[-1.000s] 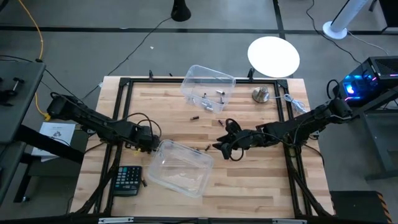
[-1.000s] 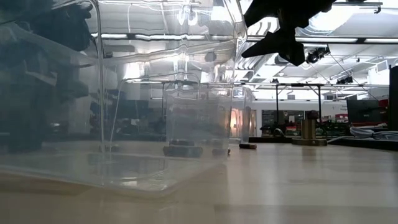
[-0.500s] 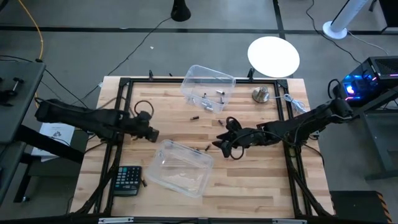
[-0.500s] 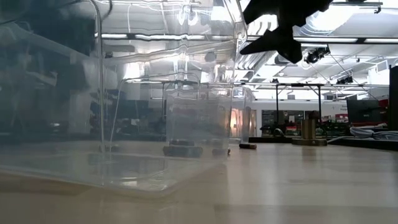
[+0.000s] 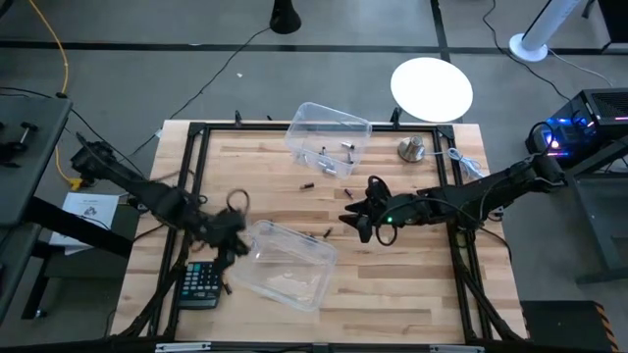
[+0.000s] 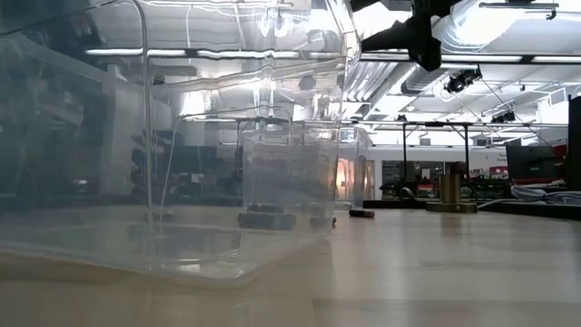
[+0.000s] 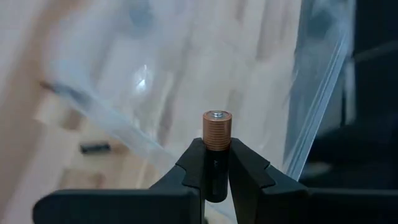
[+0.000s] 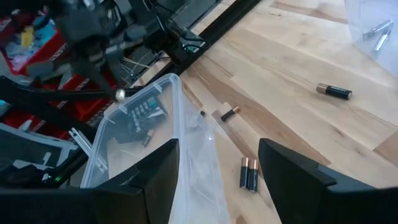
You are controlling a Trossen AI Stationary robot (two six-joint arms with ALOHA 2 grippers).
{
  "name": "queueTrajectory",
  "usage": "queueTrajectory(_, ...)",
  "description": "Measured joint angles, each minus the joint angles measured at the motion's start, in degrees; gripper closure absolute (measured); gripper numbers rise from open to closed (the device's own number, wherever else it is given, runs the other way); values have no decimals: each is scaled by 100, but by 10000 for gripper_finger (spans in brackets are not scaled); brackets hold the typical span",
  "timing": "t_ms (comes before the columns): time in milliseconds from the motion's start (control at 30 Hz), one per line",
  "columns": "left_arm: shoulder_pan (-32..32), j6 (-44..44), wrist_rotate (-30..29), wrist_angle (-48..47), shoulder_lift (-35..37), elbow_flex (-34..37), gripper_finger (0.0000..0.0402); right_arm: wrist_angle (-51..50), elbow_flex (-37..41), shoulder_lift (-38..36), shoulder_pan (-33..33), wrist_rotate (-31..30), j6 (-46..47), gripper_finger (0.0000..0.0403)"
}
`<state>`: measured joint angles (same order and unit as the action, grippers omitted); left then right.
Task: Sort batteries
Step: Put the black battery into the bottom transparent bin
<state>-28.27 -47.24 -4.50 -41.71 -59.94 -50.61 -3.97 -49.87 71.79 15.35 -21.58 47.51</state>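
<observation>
My left gripper point(image 7: 216, 163) is clamped on a battery point(image 7: 216, 140), copper-topped end sticking up past my fingertips point(image 7: 249, 174), the dark body pinched between them. In the high view that left gripper point(image 5: 232, 238) sits at the left edge of the near clear bin point(image 5: 287, 265), just above the black calculator point(image 5: 201, 282); the wrist view shows the bin's clear wall point(image 7: 311, 106) right behind the held battery. My right gripper point(image 5: 361, 221) hangs over mid-table, right of the near bin, fingers point(image 8: 155, 174) spread wide with nothing between them. Below it on the wooden table point(image 8: 292, 56) two batteries lie side by side, touching point(image 8: 249, 173), just beside the bin's corner; a smaller one point(image 8: 230, 112) lies near them, and another dark one with a copper end point(image 8: 334, 91) lies well apart toward the far bin. The far clear bin point(image 5: 329, 134) sits tilted at the table's back edge with a few silvery batteries point(image 5: 346, 149) inside. One loose battery point(image 5: 306, 183) lies between the two bins. A round metal knob point(image 5: 411, 149) stands right of the far bin. In the low view the right gripper point(image 6: 419, 34) is up off the table, and dark batteries point(image 6: 266, 219) show through the clear walls.
</observation>
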Motion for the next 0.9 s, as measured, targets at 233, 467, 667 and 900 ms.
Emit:
queueTrajectory(233,-170,192,305,652,-712,-89,268,-9,0,4,0,61,-3,188)
queueTrajectory(467,-209,-336,414,-1115,-536,-984,199,-22,0,7,0,110,-144,188)
queueTrajectory(667,-1634,-873,401,-1890,-678,-1211,211,-77,0,7,0,113,-155,188)
queueTrajectory(900,-2791,968,-380,-1951,-1939,-1204,231,-105,0,7,-2,116,-258,188)
